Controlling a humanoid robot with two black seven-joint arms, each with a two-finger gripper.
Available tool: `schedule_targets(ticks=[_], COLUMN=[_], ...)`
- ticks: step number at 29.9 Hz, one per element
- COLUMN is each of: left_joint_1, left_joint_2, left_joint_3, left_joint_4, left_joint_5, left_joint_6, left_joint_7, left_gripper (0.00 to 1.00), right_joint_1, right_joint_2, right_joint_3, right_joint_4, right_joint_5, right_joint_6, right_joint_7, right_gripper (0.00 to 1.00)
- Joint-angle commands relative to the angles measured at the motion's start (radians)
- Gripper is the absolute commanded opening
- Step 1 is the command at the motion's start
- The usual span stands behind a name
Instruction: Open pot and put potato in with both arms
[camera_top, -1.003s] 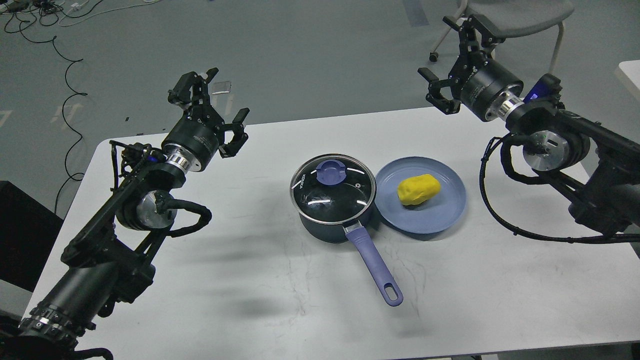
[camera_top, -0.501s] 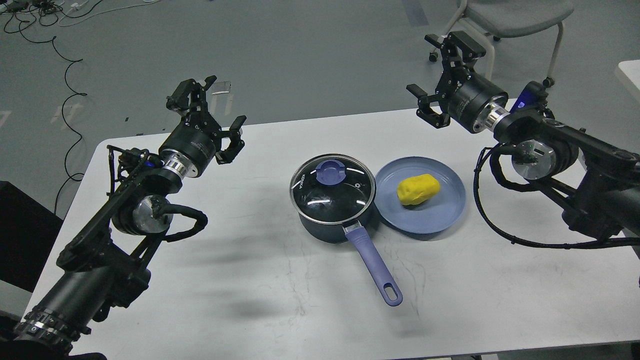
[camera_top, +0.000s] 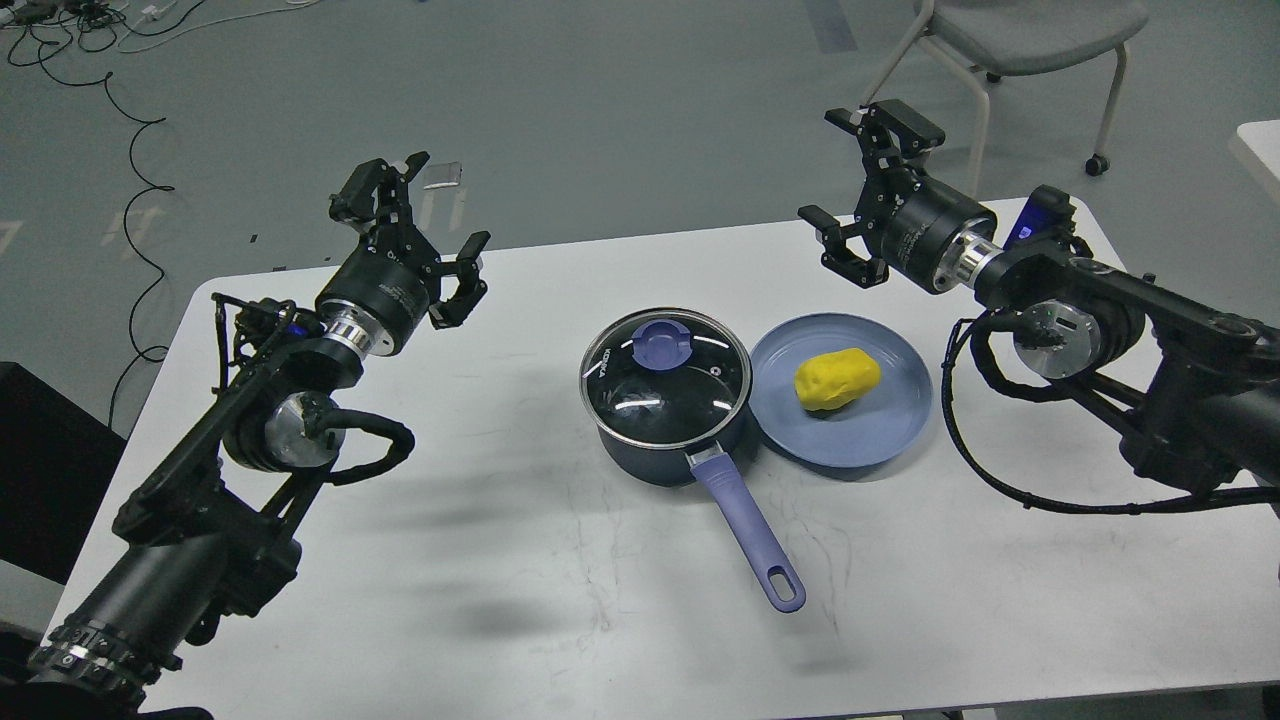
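Note:
A dark blue pot (camera_top: 665, 425) stands at the table's middle with a glass lid (camera_top: 665, 378) on it. The lid has a purple knob (camera_top: 661, 346). The pot's purple handle (camera_top: 748, 530) points toward the front. A yellow potato (camera_top: 837, 379) lies on a blue plate (camera_top: 880, 430) just right of the pot. My left gripper (camera_top: 412, 235) is open and empty, raised over the table's far left, well left of the pot. My right gripper (camera_top: 865, 185) is open and empty, raised above the far edge, behind the plate.
The white table (camera_top: 500, 560) ends in a far edge behind both grippers. A grey chair (camera_top: 1030, 30) stands on the floor behind at the right. Cables (camera_top: 130, 150) lie on the floor at the far left. A white surface corner (camera_top: 1260, 150) shows at the right edge.
My right gripper has moved left and down toward the plate over both steps. My left gripper has shifted slightly left and then held still. Pot, lid and potato have not moved.

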Motion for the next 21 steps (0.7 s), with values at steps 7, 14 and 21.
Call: schedule_targets(ticks=[7, 14, 21], left_joint_1=[-0.008, -0.015, -0.015], left_joint_2=[-0.003, 0.074, 0.099], left_joint_3=[0.008, 0.037, 0.103], left_joint_4=[0.000, -0.150, -0.253], left_joint_5=[0.017, 0.550, 0.974], left_joint_6=[0.003, 0.029, 0.037], left_joint_7=[-0.004, -0.005, -0.014], left_gripper=[0.98, 0.98, 0.98], right_joint_1=[0.000, -0.008, -0.017], right_joint_2=[-0.003, -0.021, -0.083], right_joint_3=[0.001, 0.018, 0.032], right_joint_4=[0.000, -0.008, -0.015], right_joint_5=[0.001, 0.002, 0.011], right_joint_6=[0.000, -0.002, -0.006], right_joint_7=[0.002, 0.002, 0.011], right_gripper=[1.00, 1.00, 1.00])
